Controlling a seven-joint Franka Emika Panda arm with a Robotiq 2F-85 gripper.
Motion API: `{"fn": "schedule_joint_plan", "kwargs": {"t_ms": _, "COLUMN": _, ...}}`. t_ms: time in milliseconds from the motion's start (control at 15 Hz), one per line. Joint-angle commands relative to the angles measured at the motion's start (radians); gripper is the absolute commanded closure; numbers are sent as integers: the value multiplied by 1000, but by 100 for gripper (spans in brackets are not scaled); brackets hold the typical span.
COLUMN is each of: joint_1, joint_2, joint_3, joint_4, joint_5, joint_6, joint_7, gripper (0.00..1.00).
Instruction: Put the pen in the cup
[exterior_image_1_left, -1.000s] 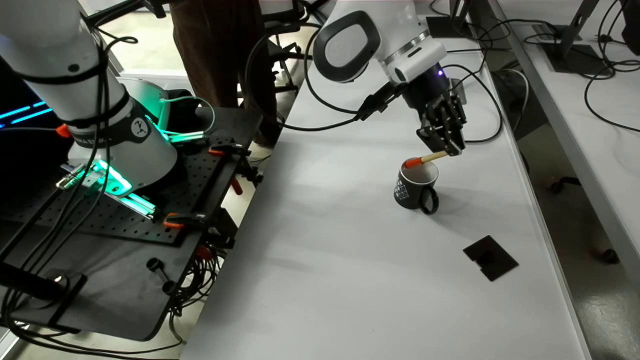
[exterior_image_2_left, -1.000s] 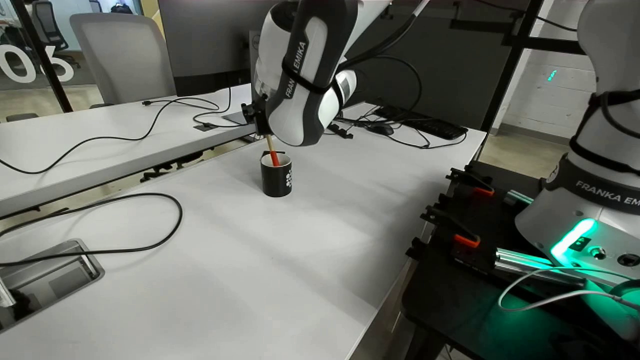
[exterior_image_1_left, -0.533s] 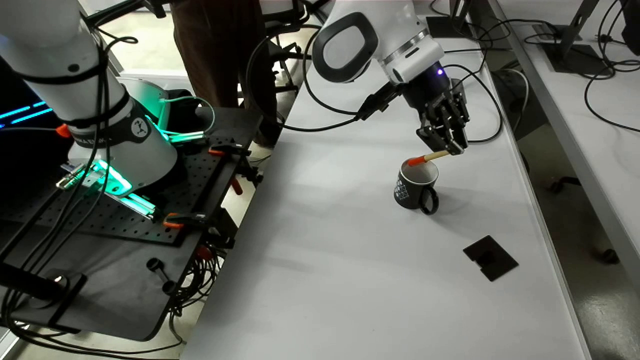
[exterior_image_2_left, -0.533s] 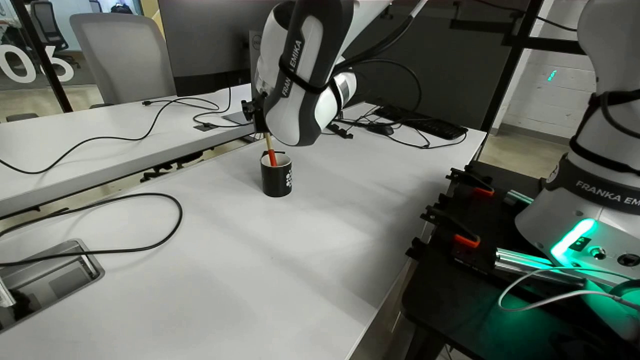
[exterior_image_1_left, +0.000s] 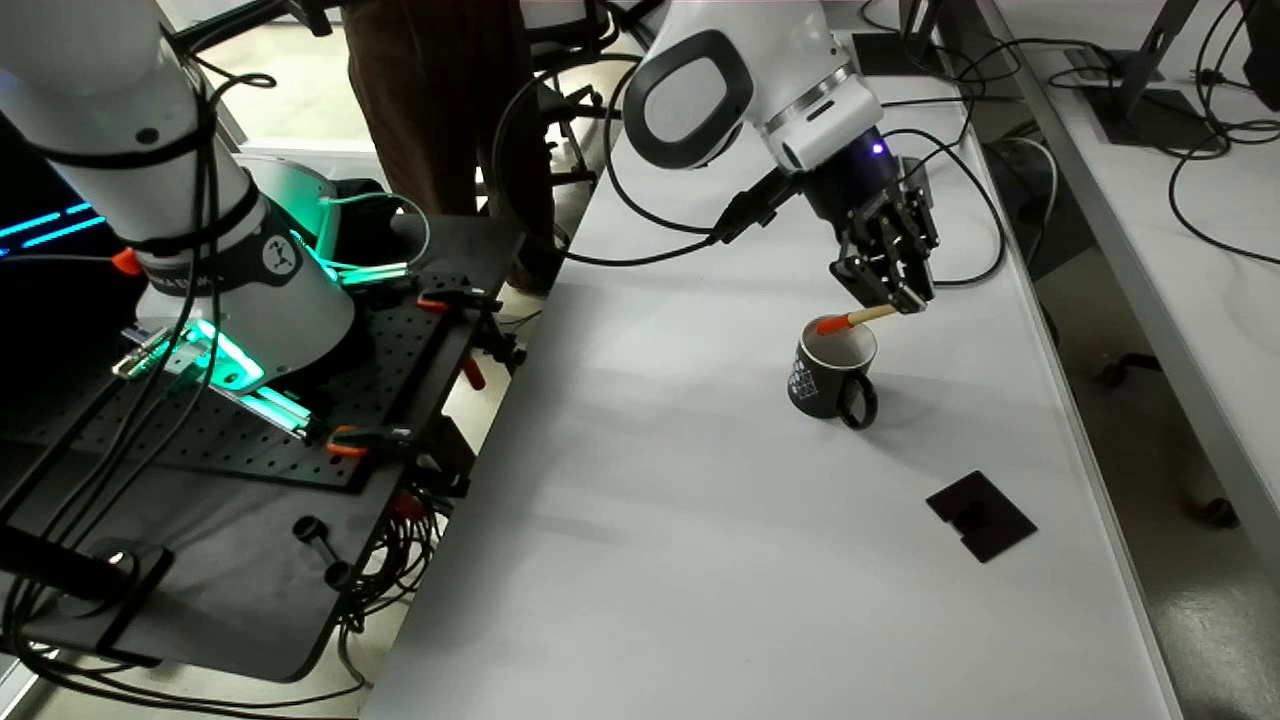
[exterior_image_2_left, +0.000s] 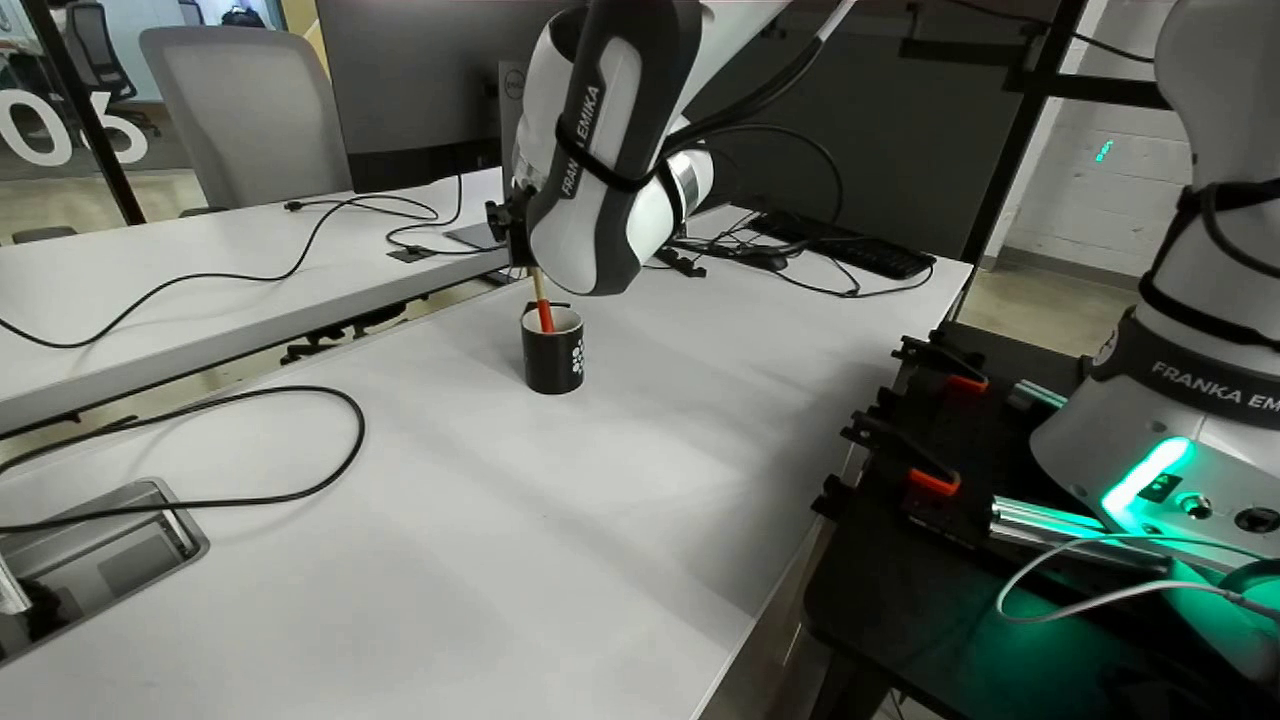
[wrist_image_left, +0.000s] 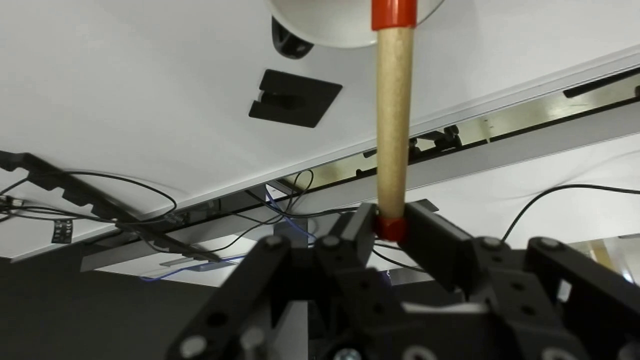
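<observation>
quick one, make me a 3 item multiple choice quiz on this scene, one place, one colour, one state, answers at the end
1. Where does the flat black piece lie?
A. on the table, apart from the cup
B. inside the cup
C. underneath the cup

2. What colour is the middle of the pen?
A. blue
B. black
C. pale tan

3. How is the gripper?
A. wide open
B. shut on the pen
C. shut on the cup

1 A: in an exterior view, table surface shows between piece and cup.
2 C: the wrist view shows a tan length between red parts.
3 B: the wrist view shows the jaws closed about the pen's red end.
</observation>
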Motion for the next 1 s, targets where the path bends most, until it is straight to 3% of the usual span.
{"fn": "schedule_joint_plan", "kwargs": {"t_ms": 0, "joint_1": 2, "joint_2": 15, "joint_3": -3, "joint_4": 9, "joint_5": 39, "joint_6": 6, "joint_7": -14, "gripper": 95}}
{"fn": "schedule_joint_plan", "kwargs": {"t_ms": 67, "joint_1": -7, "joint_2": 4, "joint_3": 4, "joint_4": 9, "joint_5": 32, "joint_6": 3, "joint_7": -24, "gripper": 54}}
{"fn": "schedule_joint_plan", "kwargs": {"t_ms": 200, "joint_1": -3, "joint_2": 7, "joint_3": 0, "joint_4": 9, "joint_5": 39, "joint_6": -3, "joint_7": -18, "gripper": 46}}
{"fn": "schedule_joint_plan", "kwargs": {"t_ms": 600, "joint_1": -2, "joint_2": 8, "joint_3": -2, "joint_4": 9, "joint_5": 51, "joint_6": -5, "joint_7": -14, "gripper": 2}}
{"fn": "schedule_joint_plan", "kwargs": {"t_ms": 933, "joint_1": -2, "joint_2": 7, "joint_3": -2, "joint_4": 11, "joint_5": 52, "joint_6": -9, "joint_7": -16, "gripper": 0}}
